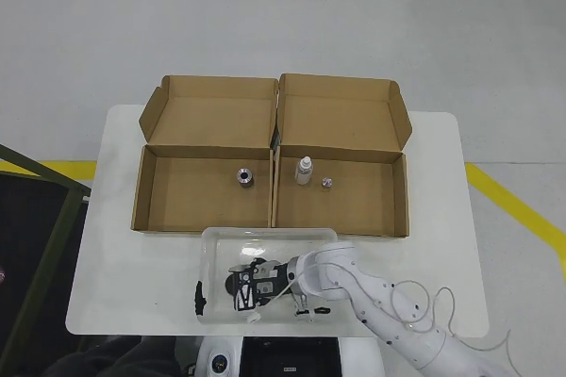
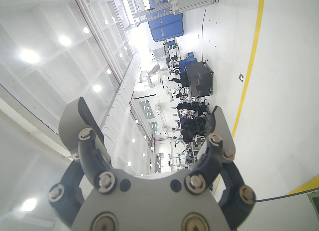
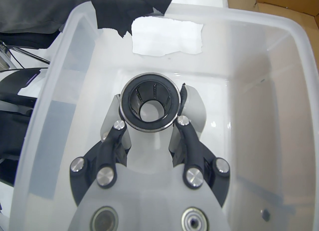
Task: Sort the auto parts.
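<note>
My right gripper (image 3: 150, 96) is inside the clear plastic bin (image 3: 286, 67) and is shut on a black cylindrical bearing (image 3: 149, 103) with a metal rim, seen end-on between the fingers. In the top view the right gripper (image 1: 252, 285) sits in the left half of the bin (image 1: 208, 247) at the table's front. A similar bearing (image 1: 242, 176) lies in the left cardboard box (image 1: 143, 188). A white bottle (image 1: 304, 171) and a small metal part (image 1: 326, 182) lie in the right cardboard box (image 1: 400, 198). My left gripper (image 2: 149, 107) is open, holds nothing and points out into the room.
Black tape (image 3: 129, 10) hangs on the bin's rim. Both boxes stand side by side behind the bin with their lids folded back. A dark cloth (image 3: 37, 0) lies beyond the bin.
</note>
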{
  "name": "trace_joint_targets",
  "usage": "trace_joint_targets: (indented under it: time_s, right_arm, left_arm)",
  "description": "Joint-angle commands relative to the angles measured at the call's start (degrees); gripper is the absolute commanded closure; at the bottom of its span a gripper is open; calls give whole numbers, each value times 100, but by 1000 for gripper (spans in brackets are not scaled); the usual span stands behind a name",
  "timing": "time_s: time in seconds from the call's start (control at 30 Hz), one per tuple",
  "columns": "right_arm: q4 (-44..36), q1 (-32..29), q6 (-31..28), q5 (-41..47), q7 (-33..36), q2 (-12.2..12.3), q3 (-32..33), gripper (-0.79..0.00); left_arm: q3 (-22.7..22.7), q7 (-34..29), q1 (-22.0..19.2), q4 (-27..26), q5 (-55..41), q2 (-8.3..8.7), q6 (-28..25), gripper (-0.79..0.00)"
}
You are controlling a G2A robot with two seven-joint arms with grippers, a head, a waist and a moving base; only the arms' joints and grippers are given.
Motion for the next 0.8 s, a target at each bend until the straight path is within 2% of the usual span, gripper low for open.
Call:
trace_joint_targets:
  time_s: [0.0, 0.27, 0.77]
  right_arm:
    - [3, 8, -40, 57, -84, 11, 39, 0]
    - [-242, -26, -128, 269, -297, 88, 313, 0]
    - [-1353, -290, -107, 658, -629, 300, 1162, 0]
  left_arm:
    - [0, 0, 0, 0, 0, 0, 0, -785]
    - [0, 0, 0, 0, 0, 0, 0, -785]
    - [0, 0, 0, 0, 0, 0, 0, -785]
